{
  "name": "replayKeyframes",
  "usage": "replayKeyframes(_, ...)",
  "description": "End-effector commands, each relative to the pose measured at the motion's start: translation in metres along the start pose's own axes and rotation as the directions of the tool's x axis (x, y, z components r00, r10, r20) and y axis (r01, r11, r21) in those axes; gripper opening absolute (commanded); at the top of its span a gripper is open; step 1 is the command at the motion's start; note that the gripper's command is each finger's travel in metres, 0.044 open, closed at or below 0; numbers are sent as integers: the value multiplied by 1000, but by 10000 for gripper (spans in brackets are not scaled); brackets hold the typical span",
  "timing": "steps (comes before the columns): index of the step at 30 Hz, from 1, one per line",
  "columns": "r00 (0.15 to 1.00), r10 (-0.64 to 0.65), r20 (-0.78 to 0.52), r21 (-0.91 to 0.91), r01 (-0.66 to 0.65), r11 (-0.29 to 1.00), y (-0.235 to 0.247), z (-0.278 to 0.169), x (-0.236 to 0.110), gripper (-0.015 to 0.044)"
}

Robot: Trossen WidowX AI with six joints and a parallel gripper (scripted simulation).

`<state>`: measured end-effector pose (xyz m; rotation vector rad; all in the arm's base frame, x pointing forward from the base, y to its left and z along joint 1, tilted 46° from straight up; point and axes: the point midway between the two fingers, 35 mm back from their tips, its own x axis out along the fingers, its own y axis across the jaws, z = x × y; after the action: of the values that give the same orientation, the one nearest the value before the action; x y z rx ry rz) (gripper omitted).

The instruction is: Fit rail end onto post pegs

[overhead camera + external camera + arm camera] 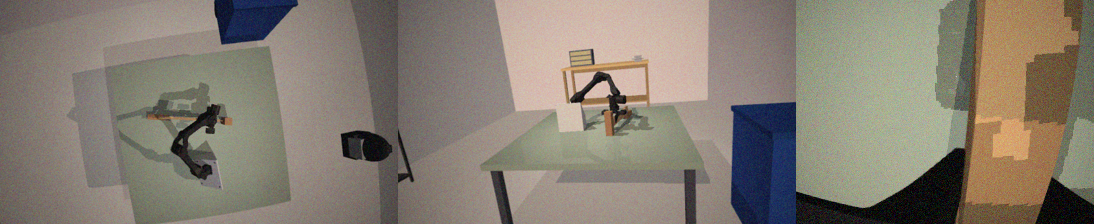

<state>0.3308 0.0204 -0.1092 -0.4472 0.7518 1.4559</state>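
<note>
The wooden rail [185, 118] [1008, 75] runs from the low footboard block [151, 116] toward the upright wooden post [228, 121] [608, 123]. My gripper [212, 121] [615, 114] [985, 160] points down and is shut on the rail near its post end, with a dark finger on each side in the wrist view. The arm covers part of the rail in the top view. A thin strip of orange shows between the gripper and the post there. The pegs and holes cannot be made out, and whether the rail end touches the post cannot be told.
The arm's base plate [215, 178] is on the green table [256, 162] [540, 149]. A white block [570, 118] stands left of the post in the exterior view. A blue cabinet [246, 24] [752, 155] stands off the table. A wooden shelf [608, 67] is behind.
</note>
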Motion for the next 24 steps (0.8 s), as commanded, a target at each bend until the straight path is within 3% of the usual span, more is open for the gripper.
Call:
replayKeyframes(1,1000,-9,-2,-1,9,1000,-2,-3,-4,0)
replayKeyframes(24,1000,-9,-2,-1,9,1000,-2,-10,-2,0)
